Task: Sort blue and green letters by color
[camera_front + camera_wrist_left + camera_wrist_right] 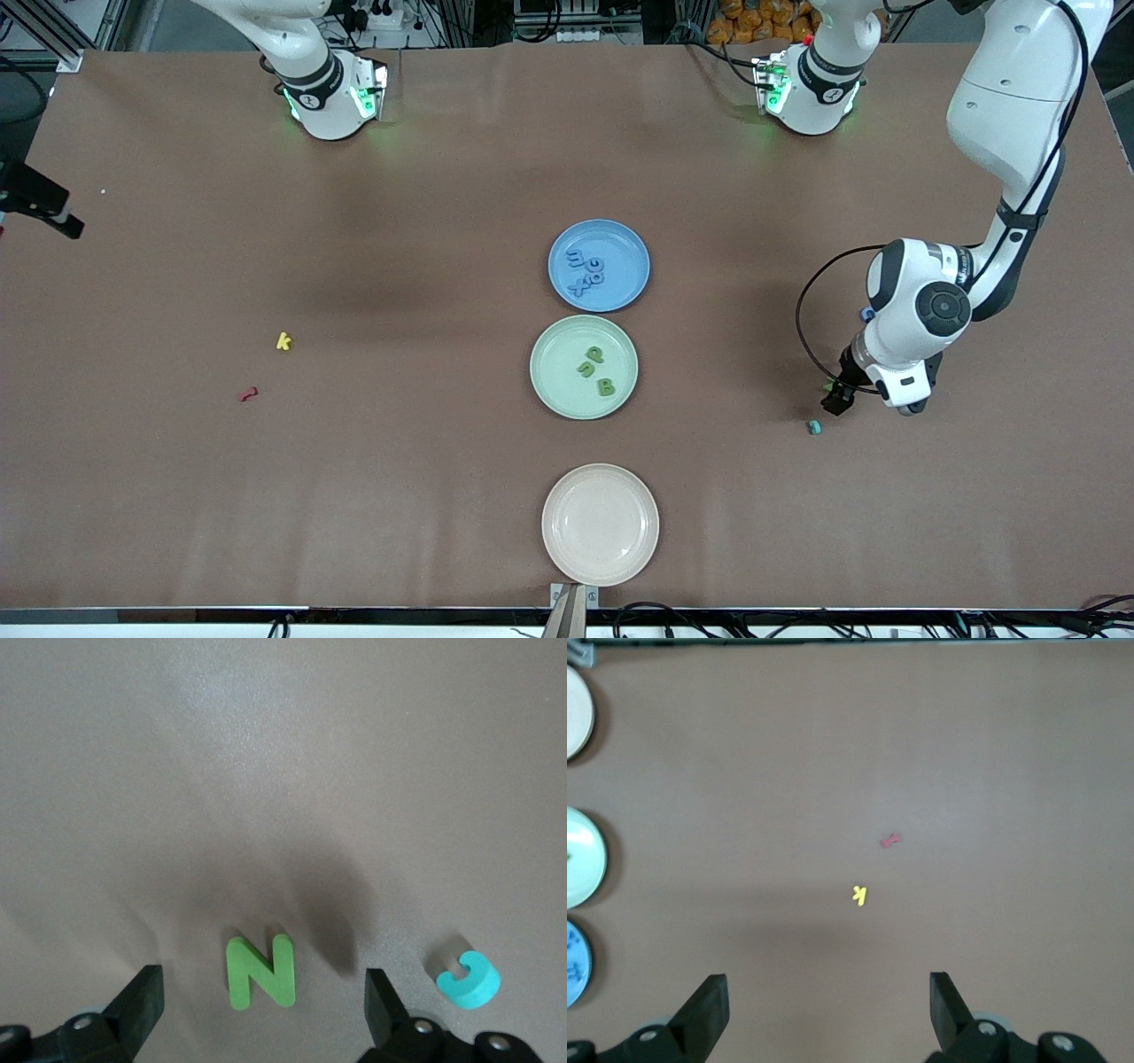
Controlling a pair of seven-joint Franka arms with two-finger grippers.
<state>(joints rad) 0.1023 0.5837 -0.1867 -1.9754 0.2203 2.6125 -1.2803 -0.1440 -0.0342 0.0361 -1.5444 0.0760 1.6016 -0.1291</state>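
I have the left gripper [261,1005] low over the green N [260,971], toward the left arm's end of the counter [354,496]. Its fingers [142,1001] are spread wide and released, one on each side of the N, touching nothing that I can see. The N lies flat on the bare counter. Near it, and nearer to the front camera, sits a small teal C-shaped letter [469,979], well apart from the plates.

At the middle of the counter three plates stand in a row. The blue plate [638,266] is farthest from the front camera and holds the blue letters [586,271] clustered together. The green plate [542,368] comes next, with the green p [594,355], n [586,369] and B [605,385] in it. The cream plate [600,525] is nearest the camera.

The right gripper [828,1005] is moving high over the right arm's end of the counter, its fingers [709,1005] parted and holding nothing. Under it on the counter are the yellow k [283,341] and, just nearer the camera, the small red letter [248,393].
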